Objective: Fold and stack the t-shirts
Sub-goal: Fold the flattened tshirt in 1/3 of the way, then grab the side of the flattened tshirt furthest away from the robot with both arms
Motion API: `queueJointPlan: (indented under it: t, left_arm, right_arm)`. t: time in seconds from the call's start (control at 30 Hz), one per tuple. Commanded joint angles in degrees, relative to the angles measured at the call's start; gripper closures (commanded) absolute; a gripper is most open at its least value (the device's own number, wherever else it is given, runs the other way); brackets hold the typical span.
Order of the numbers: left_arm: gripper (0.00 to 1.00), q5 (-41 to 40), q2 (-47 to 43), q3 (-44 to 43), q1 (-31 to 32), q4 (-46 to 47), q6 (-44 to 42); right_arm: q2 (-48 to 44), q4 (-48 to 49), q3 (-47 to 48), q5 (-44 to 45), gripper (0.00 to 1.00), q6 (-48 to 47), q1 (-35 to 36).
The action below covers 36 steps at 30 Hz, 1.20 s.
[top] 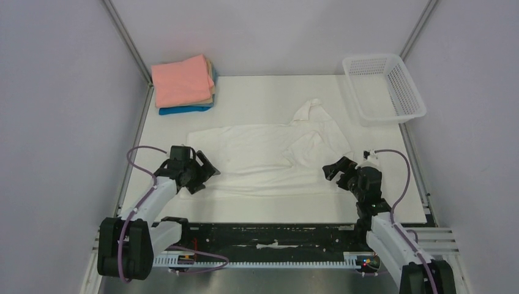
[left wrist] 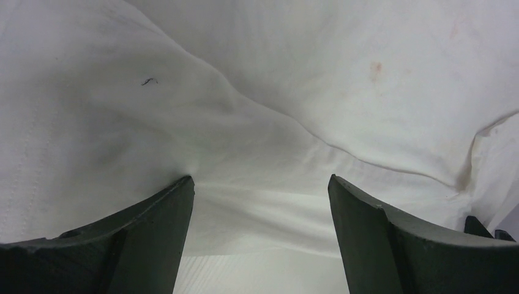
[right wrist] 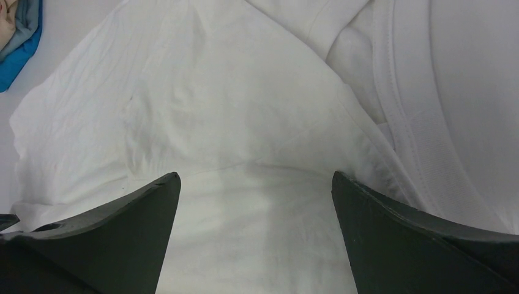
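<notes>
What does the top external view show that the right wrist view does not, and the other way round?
Only the top external view shows the white basket at the far right and the whole left gripper, open at the left edge of the white t-shirt. Only the right wrist view shows the ribbed neckline in close detail. Both show the white t-shirt, the bright blue folded t-shirt and the right gripper, its fingers wide apart over the cloth.
</notes>
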State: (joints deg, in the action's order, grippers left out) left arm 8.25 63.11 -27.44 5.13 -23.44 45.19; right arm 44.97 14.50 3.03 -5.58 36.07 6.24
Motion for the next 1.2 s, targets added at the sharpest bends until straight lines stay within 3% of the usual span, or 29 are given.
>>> queueJointPlan:
  t: [0.0, 0.23, 0.4, 0.53, 0.7, 0.8, 0.93, 1.03, 1.17]
  left_arm:
    - [0.12, -1.1, -4.3, 4.2, 0.0, -6.6, 1.4]
    - [0.12, -2.3, -14.3, 7.1, 0.3, -8.8, 5.0]
    - [0.12, -2.3, -18.2, 6.0, 0.3, -11.2, 5.3]
    - [0.12, -0.5, -19.6, 2.5, 0.4, -11.1, 3.5]
    - [0.12, -3.3, -18.6, -5.7, 0.4, -11.6, 2.8]
    - [0.12, -4.9, -13.7, -10.8, 0.3, -8.4, 2.1]
    - [0.12, -10.9, 0.2, -21.5, 0.2, -7.7, -0.5]
    - [0.12, -16.2, 12.3, -30.0, -0.6, -8.0, -1.9]
    - [0.12, -19.7, 25.3, -40.5, -3.0, -8.7, -5.2]
  right_arm:
    - [-9.8, -22.5, -4.4, 3.3, 0.02, -0.3, -0.7]
    - [-28.8, -38.4, -3.4, 4.4, 0.02, 1.4, -0.7]
    - [-33.7, -44.3, -1.6, 4.0, 0.02, 1.6, -0.7]
    - [-34.0, -43.3, 2.2, 5.2, 0.02, -0.6, -0.7]
    - [-26.2, -37.6, 10.3, 6.6, 0.02, -4.6, -0.7]
    - [-18.1, -31.9, 14.9, 5.8, 0.02, -6.2, -0.7]
    - [-7.9, -21.9, 18.8, 3.0, 0.02, -5.8, 0.4]
    - [0.4, -14.2, 21.2, 6.4, 0.02, -5.1, 4.6]
    - [12.7, -11.0, 30.1, 12.2, 0.02, -8.8, 9.6]
